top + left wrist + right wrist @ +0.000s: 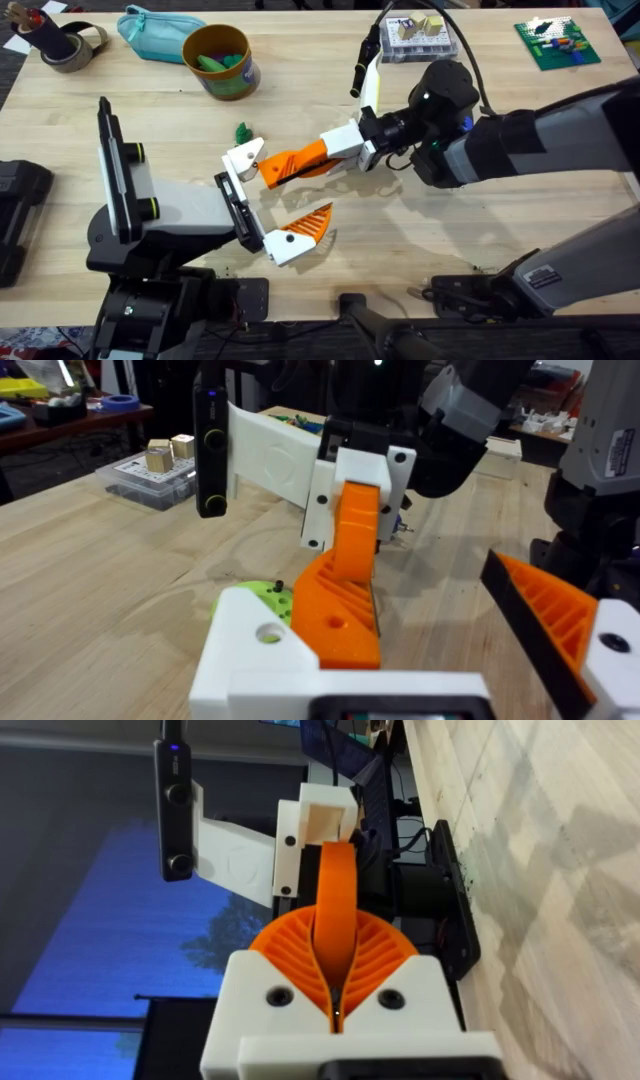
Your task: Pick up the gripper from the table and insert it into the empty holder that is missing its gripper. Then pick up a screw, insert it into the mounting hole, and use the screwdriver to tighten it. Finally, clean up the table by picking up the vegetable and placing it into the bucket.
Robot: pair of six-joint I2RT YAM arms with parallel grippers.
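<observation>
While your right end effector (345, 143) clamps the gripper (292, 160) against the holder (243, 158), left end effector's (268, 215) wide open.

The right arm reaches across the table (420, 230) — its gripper (290, 165) clamped; the left gripper (275, 200) gapes beside it.

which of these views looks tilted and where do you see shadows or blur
Right wrist view: turned sideways, the table running up one side. Overhead view: soft shadows lie on the wood under the right arm and the orange finger. Left wrist view: the white block nearest the lens is soft, and the background is hazy.
</observation>
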